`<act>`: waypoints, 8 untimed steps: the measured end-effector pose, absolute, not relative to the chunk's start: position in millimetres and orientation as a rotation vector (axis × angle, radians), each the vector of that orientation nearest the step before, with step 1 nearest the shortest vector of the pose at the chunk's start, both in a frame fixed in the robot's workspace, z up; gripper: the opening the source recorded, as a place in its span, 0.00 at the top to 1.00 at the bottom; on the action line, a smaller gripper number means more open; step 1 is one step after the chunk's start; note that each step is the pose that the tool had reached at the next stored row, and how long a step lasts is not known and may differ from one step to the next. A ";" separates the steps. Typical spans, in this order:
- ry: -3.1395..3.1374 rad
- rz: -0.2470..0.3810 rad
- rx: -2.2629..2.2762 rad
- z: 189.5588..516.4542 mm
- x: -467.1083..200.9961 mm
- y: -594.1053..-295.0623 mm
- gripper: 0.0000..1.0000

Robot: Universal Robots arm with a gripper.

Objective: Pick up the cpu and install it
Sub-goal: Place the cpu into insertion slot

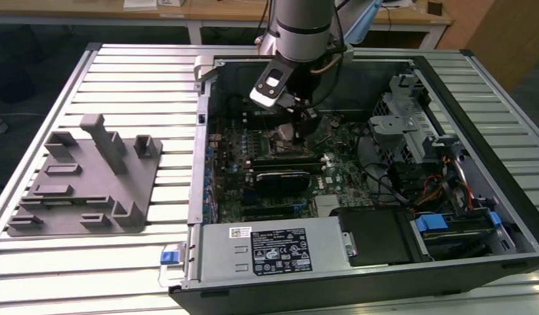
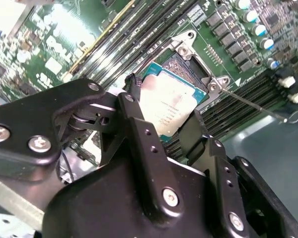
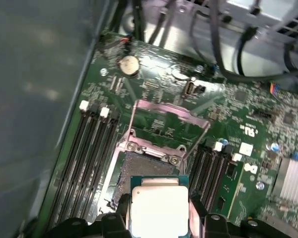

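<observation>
The cpu (image 3: 159, 204), a flat square chip with a silvery top and green rim, sits between my gripper's black fingers (image 3: 123, 210) in both wrist views. My gripper (image 2: 164, 108) is shut on the cpu (image 2: 170, 101), one finger on each opposite edge. It hangs over the open socket (image 3: 141, 168) on the green motherboard, partly covering it. Whether it touches the socket I cannot tell. The socket's metal load plate (image 3: 169, 124) stands flipped up behind. In the exterior view, the gripper (image 1: 297, 126) reaches down into the open computer case (image 1: 444, 85).
Memory slots (image 3: 92, 148) flank the socket on both sides. Cables (image 1: 427, 187) and a drive cage (image 1: 400, 125) fill the case at the exterior view's right. The power supply (image 1: 269, 252) lies along the near side. A grey fixture plate (image 1: 81, 184) with raised blocks rests on the slatted table at the exterior view's left.
</observation>
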State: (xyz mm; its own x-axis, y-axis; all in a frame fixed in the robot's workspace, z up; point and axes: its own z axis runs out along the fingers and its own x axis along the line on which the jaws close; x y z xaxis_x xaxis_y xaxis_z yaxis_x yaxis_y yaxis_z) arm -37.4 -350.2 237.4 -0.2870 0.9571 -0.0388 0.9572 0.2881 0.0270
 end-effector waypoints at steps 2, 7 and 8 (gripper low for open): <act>2.448 -0.004 1.893 237.1 -37.4 -350.2 0.45; 2.361 -0.007 2.001 236.5 -37.3 -350.2 0.45; 2.342 -0.008 2.022 236.3 -37.4 -350.2 0.45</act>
State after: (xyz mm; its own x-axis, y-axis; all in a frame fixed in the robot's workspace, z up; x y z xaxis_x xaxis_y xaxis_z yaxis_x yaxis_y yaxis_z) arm -37.4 -350.2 236.3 -0.1451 0.9887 -0.0388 0.9889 0.1462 0.0270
